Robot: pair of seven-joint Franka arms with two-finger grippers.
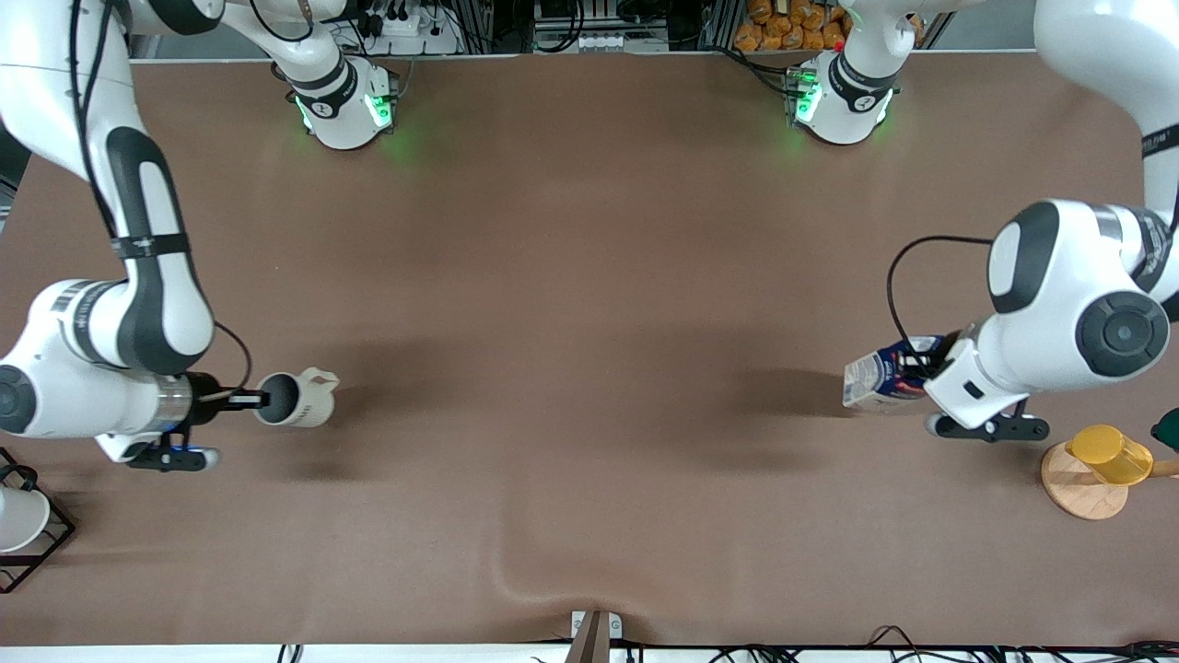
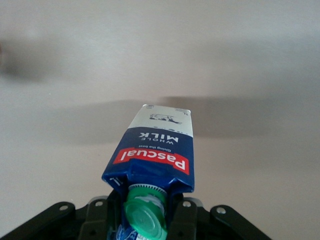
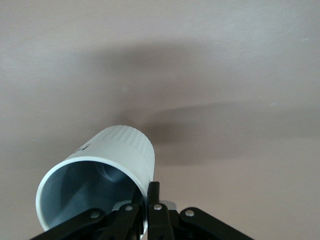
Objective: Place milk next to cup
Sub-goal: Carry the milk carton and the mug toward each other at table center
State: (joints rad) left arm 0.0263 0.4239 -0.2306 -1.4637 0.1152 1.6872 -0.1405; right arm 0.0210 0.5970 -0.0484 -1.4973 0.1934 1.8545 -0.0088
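The milk [image 1: 880, 378] is held up over the bench [image 1: 589, 322] at the left arm's end, hanging so its long axis runs close to upright. Its flat white bottom points down toward the bench and its round green cap [image 2: 145, 218] sits back at the left gripper [image 1: 921, 366], whose jaws are clamped on the top of the carton. The carton is dark blue card with a red label band, its gable end creased where it is held.

At the right arm's end the cup [image 1: 295, 398] is a cream mug with a grey inside and fine ribbing round its wall. It too is held nearly upright, mouth up toward the right gripper [image 1: 249, 400], whose jaws pinch the rim, one inside and one outside. Its loop handle points toward the middle of the bench.

A yellow cup [image 1: 1110, 455] sits on a round wooden stand [image 1: 1085, 488] just beside the left arm.
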